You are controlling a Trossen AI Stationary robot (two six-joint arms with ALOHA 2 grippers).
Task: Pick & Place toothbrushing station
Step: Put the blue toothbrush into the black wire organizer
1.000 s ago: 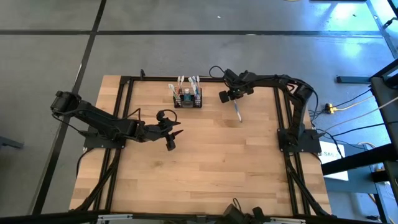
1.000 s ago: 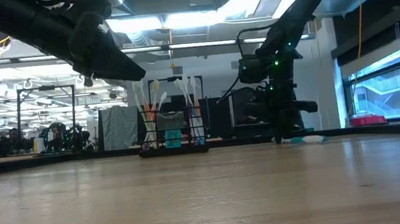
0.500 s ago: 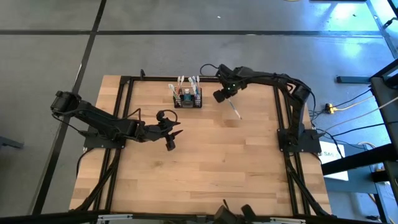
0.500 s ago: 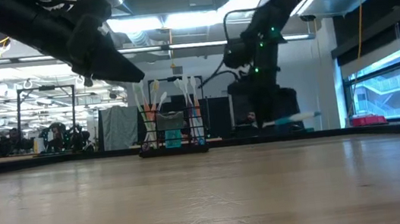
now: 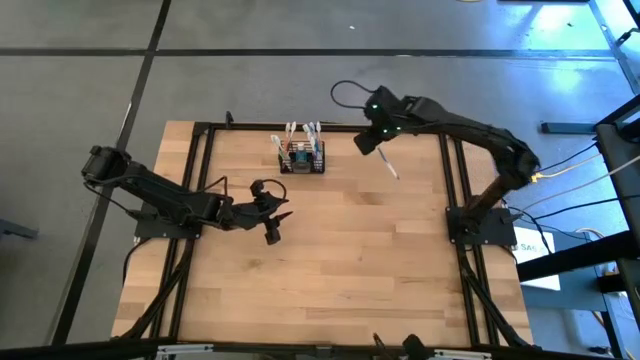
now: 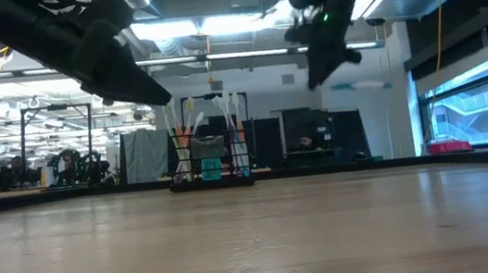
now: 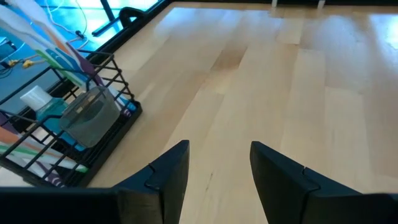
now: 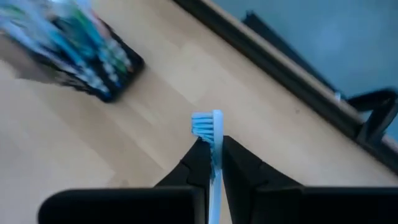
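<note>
The right tool [image 5: 367, 141] was raised above the far part of the tabletop [image 5: 330, 260], its two dark fingers [image 8: 200, 160] pressed together on the neck of a toothbrush [image 5: 388, 165], just below the blue bristles, presumably so the head stayed clear and the brush could not turn in the grip. In the overhead view the handle trailed away from this tool toward the right arm's base, free of the wood, which suggested the brush was being carried rather than rested. The toothbrushing station [image 5: 302, 156], a small black wire-mesh basket, stood on the tabletop just beside this tool, on the side away from the trailing handle. It held several toothbrushes upright, a small teal tube [image 7: 41, 103] and a clear cup [image 7: 91, 115]. The upright brushes suggested that the carried one was meant to be dropped in the same way. The left tool [image 5: 277, 216] waited out over the middle of the tabletop, fingers [image 7: 168, 174] apart and holding nothing, with the station ahead of it and off to one side, kept clear of the right arm's path.
</note>
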